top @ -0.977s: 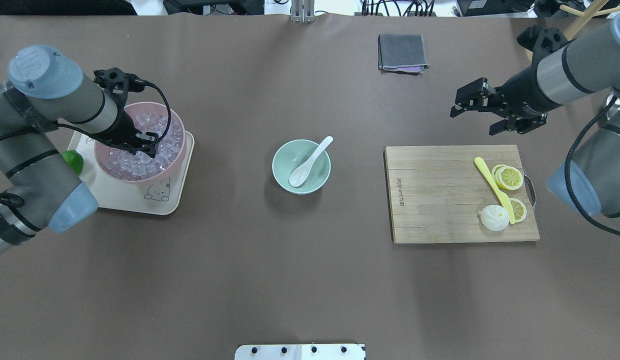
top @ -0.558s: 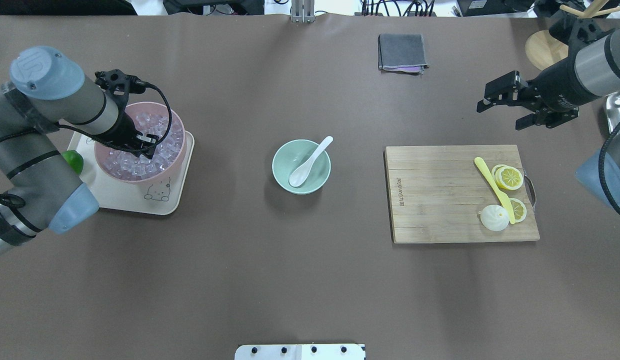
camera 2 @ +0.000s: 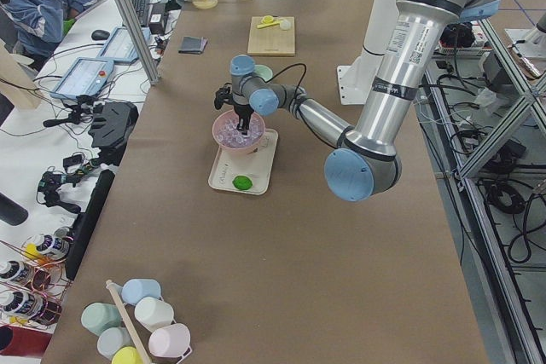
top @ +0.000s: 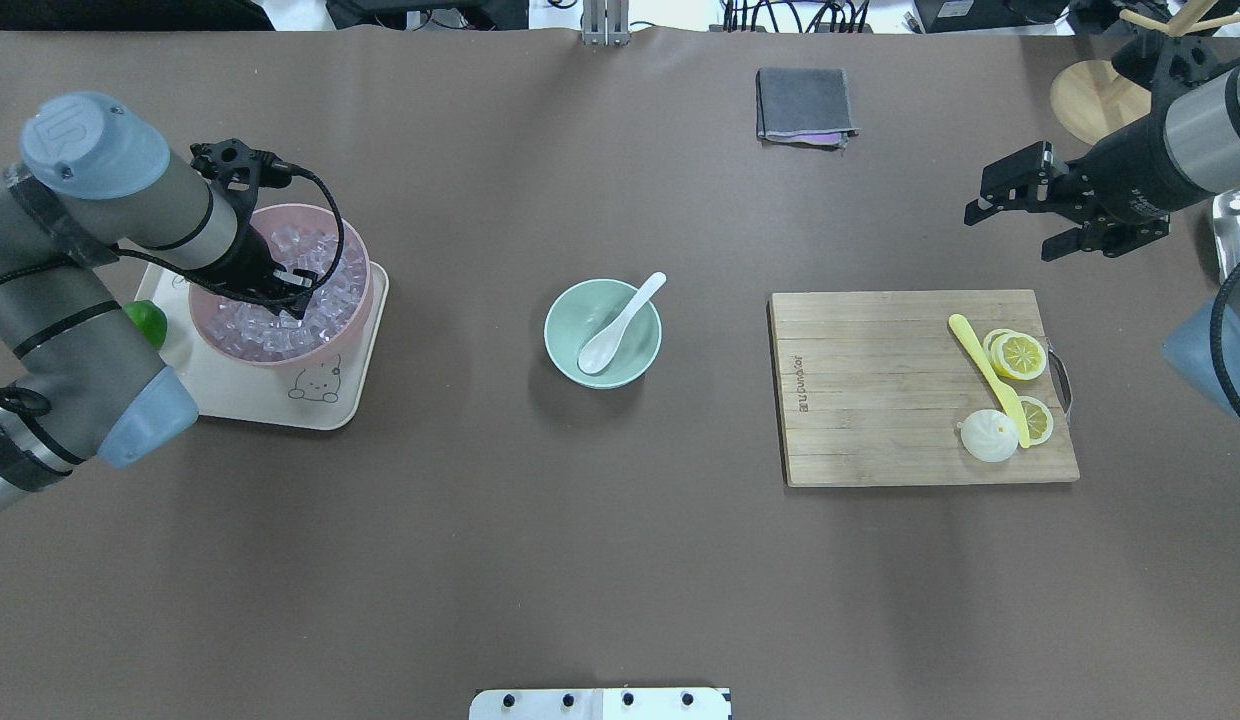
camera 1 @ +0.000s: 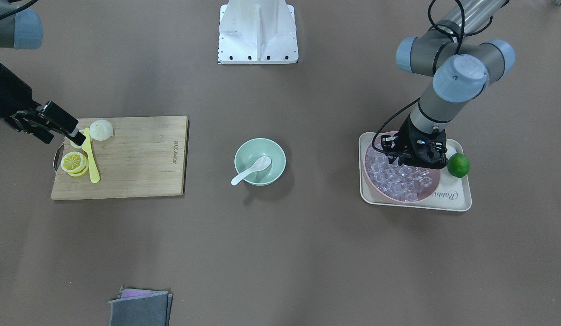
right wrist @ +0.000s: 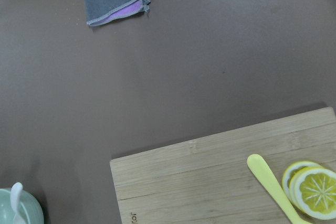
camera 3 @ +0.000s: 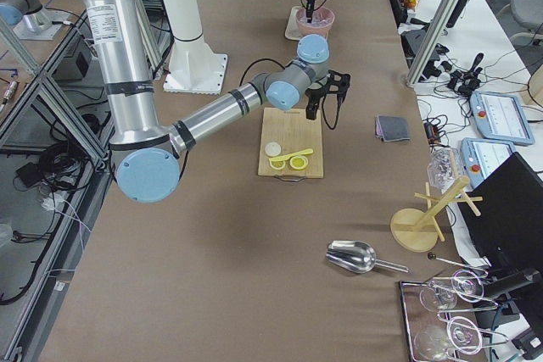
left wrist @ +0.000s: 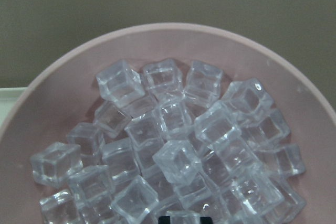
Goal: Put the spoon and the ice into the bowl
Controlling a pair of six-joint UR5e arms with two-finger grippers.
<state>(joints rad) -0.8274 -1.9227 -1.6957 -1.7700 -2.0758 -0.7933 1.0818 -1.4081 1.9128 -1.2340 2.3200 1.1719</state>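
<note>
Well, spoon (top: 620, 325): scoop inside the bowl (top: 560, 345), handle leaning out over its rim.
Bowl: middle of the counter (top: 480, 520), between tray (top: 280, 400) and board (top: 880, 400).
Ice (top: 270, 330): heaped in the pink bowl (top: 280, 358) on the tray.
Left pincer (top: 292, 290): down among the ice; apart or together, cannot tell.
Right pincer (top: 1009, 235): fingers apart, holding nothing, above the counter beyond the board's far edge.

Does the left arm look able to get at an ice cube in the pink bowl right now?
Likely yes. The left claw hangs right over the ice heaped in the open pink bowl, and nothing covers the cubes.
</note>
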